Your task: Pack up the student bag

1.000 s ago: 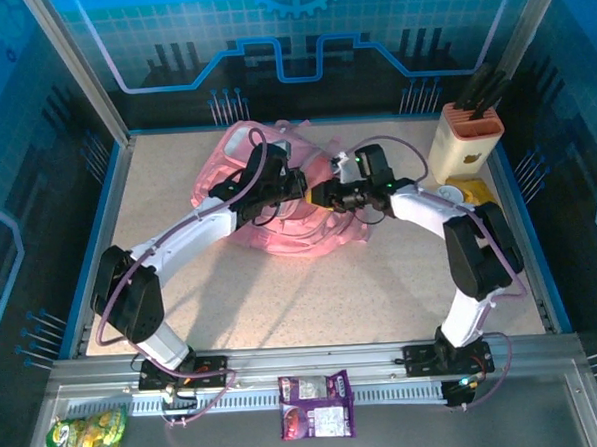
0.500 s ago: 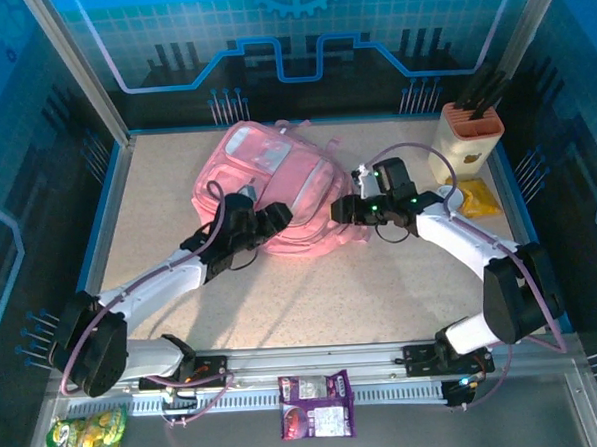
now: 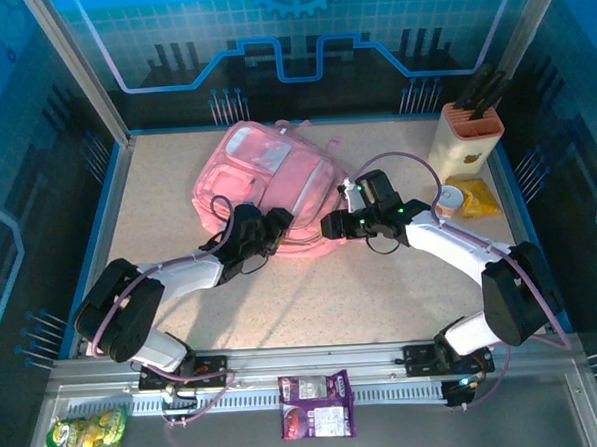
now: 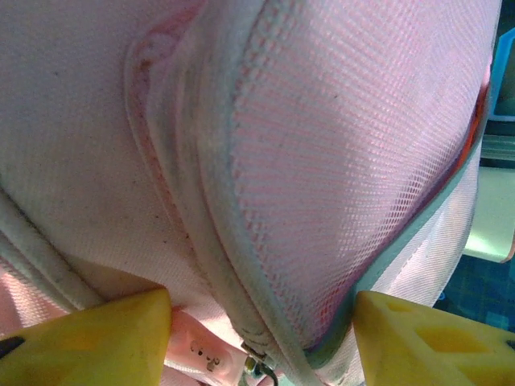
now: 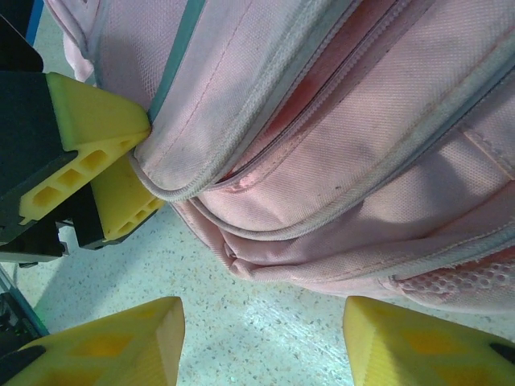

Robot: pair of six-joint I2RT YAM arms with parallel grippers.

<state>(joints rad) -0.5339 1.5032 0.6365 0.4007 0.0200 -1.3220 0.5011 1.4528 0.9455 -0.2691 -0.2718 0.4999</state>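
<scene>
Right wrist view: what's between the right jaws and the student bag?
Bare speckled table, seen in the right wrist view. The right gripper, jaws open, sits short of the student bag, not touching it.

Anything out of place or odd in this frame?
Nothing looks spilled or damaged. The student bag lies flat on the table. Only oddity: a purple packet and a green packet lie on the metal ledge beyond the table's near edge.
</scene>
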